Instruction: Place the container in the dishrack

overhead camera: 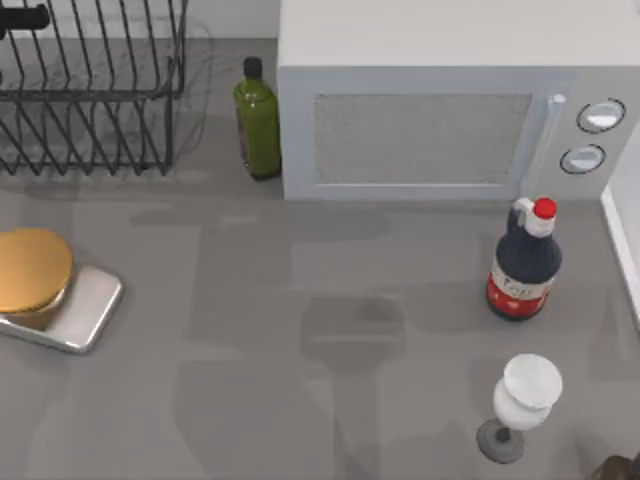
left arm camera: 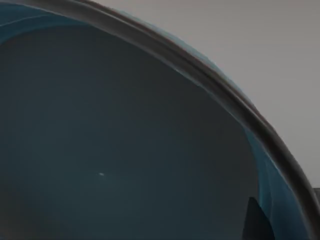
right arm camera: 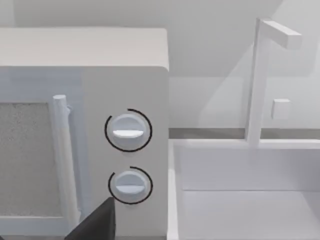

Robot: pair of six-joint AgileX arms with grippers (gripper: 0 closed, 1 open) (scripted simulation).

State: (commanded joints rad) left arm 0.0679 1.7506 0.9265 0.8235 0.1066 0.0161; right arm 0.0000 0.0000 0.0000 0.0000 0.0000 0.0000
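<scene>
While our left wrist camera looked straight into the blue container [left arm camera: 125, 150], we judged it carried by that arm.
We could not tell either gripper's state; the dishrack [overhead camera: 90, 90] waited at the table's far left.

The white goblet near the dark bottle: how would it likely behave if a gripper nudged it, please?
The white goblet stands on a thin stem over a small round foot, so it probably tips easily. Once down, its round bowl would likely roll. It may knock the dark bottle nearby.
</scene>
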